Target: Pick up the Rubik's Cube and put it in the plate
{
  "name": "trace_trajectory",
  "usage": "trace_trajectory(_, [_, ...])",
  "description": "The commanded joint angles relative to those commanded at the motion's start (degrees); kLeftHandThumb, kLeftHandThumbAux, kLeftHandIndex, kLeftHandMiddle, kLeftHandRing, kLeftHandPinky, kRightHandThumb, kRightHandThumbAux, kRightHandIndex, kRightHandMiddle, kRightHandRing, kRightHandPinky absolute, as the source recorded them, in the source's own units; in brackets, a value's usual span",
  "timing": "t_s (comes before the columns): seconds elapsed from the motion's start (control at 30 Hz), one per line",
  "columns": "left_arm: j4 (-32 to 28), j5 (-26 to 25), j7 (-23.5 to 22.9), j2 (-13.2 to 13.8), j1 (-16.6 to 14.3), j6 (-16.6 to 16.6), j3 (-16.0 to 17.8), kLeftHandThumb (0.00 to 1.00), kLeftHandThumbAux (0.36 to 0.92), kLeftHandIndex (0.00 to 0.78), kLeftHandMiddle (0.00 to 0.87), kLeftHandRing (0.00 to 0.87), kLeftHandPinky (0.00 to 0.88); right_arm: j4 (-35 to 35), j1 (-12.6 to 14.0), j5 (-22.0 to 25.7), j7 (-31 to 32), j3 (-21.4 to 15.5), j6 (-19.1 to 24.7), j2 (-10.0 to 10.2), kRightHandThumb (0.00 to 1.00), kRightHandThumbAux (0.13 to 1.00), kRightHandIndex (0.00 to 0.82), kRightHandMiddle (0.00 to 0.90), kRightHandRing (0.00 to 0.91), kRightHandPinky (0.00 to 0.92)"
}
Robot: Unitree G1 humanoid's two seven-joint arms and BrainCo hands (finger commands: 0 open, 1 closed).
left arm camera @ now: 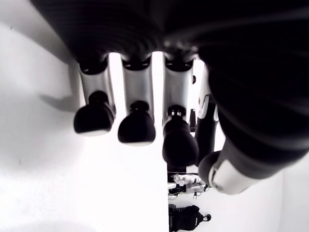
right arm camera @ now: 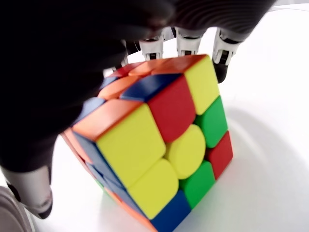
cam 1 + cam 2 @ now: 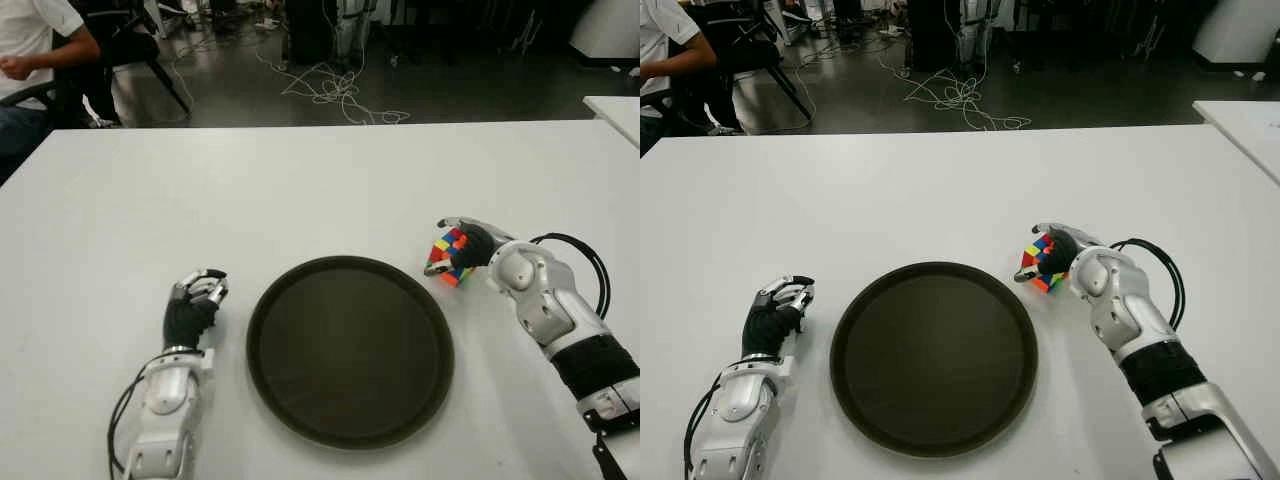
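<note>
The Rubik's Cube (image 3: 449, 258) is tilted on one edge on the white table (image 3: 300, 190), just off the upper right rim of the plate. My right hand (image 3: 478, 243) is closed over it, fingers (image 2: 186, 43) across the far side and thumb on the near side. The cube's yellow, red and green faces (image 2: 169, 145) show in the right wrist view. The round dark plate (image 3: 350, 345) lies empty at the middle front of the table. To the left of the plate is my left hand (image 3: 195, 300), with its fingers (image 1: 137, 123) curled and nothing in them.
A black cable (image 3: 590, 262) loops beside my right forearm. A second white table (image 3: 615, 110) stands at the far right. Beyond the table's far left corner a person (image 3: 30, 50) sits on a chair. Cables (image 3: 335, 90) lie on the floor behind.
</note>
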Motion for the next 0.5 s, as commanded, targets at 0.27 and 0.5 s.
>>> trace_trajectory(0.27, [-0.5, 0.2, 0.1, 0.0, 0.3, 0.2, -0.1, 0.709, 0.705, 0.444, 0.813, 0.821, 0.816, -0.2, 0.1, -0.4, -0.2, 0.2, 0.0, -0.1, 0.000, 0.632, 0.000, 0.000, 0.000, 0.000])
trace_trajectory(0.5, [-0.8, 0.7, 0.0, 0.2, 0.3, 0.3, -0.4, 0.710, 0.704, 0.444, 0.808, 0.818, 0.807, 0.1, 0.3, -0.4, -0.3, 0.4, -0.3, -0.1, 0.000, 0.636, 0.000, 0.000, 0.000, 0.000])
